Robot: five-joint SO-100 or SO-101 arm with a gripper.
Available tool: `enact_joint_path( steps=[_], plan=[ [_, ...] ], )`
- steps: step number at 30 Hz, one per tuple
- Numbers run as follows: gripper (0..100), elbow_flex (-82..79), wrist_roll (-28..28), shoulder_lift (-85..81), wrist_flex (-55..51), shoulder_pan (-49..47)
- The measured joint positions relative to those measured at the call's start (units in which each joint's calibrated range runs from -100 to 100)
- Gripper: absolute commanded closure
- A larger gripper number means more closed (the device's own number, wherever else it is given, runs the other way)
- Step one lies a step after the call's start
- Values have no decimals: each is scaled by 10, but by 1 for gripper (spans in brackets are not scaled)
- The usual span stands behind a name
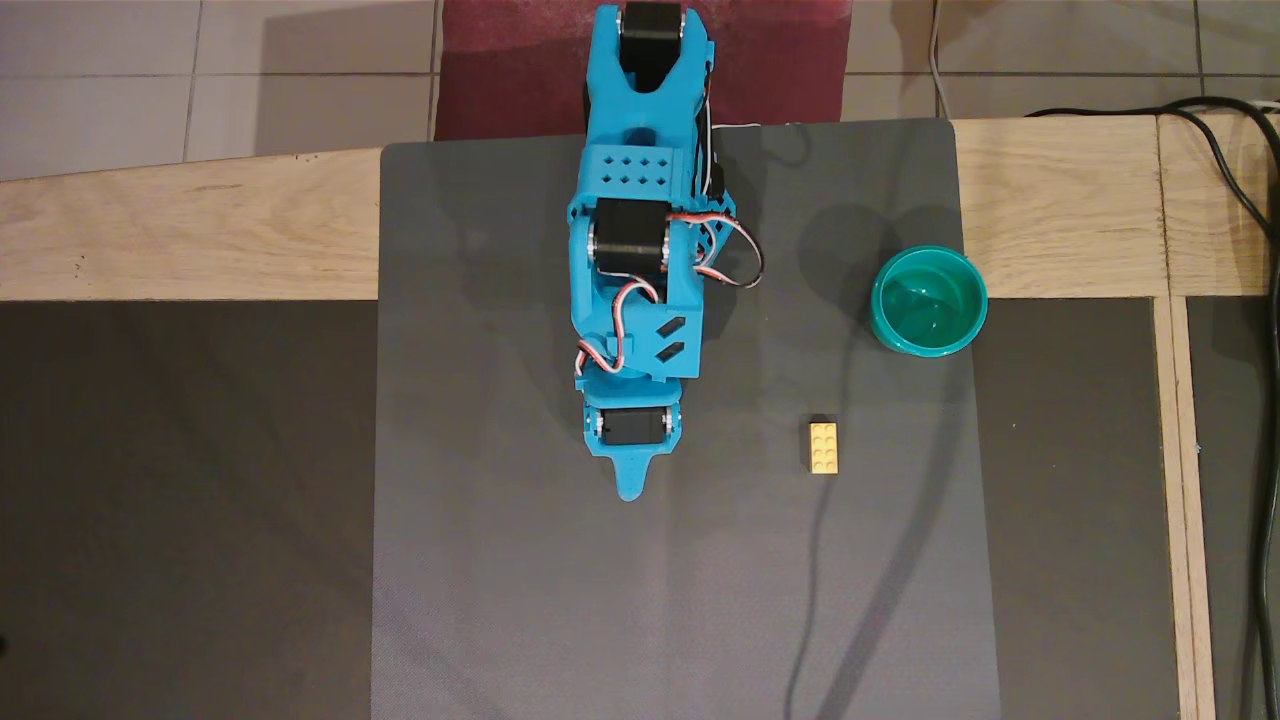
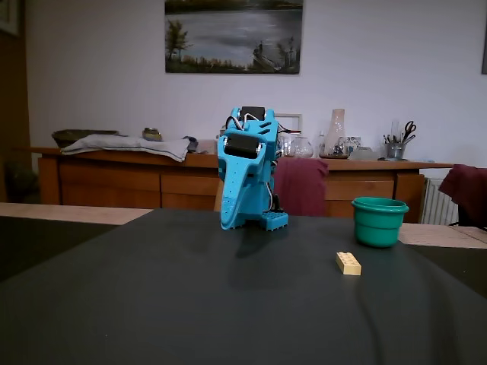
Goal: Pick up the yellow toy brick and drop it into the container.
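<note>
Blue 3D-printed robot arm (image 1: 640, 260) folded over the upper middle of the grey mat (image 1: 560, 600) on the tabletop (image 1: 180, 220). Its end effector (image 1: 632, 478) points down at the mat; only one blue tip shows in the overhead view, and in the fixed view (image 2: 230, 220) the fingers read as a single tapered wedge, apparently closed, holding nothing.

Small yellow plastic rectangular toy brick (image 1: 824, 447) lies studs-up on the mat, right of the end effector in both views and well apart from it. Overhead view shows the 2x4 studs; fixed view (image 2: 348, 263) shows only a low yellow block.

Round teal-green plastic container (image 1: 929, 301) stands upright at the mat's right edge, beyond the brick. Overhead view shows its glossy inside, empty; fixed view (image 2: 379, 221) shows only the outer wall and rim
</note>
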State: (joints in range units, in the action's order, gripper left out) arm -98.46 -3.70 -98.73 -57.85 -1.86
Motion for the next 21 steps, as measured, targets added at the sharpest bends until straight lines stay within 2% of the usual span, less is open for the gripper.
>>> enact_joint_path(
  steps=[5, 21],
  plan=[
    [100, -6, 43, 0, 21, -67],
    [100, -6, 48, 0, 22, -86]
  ],
)
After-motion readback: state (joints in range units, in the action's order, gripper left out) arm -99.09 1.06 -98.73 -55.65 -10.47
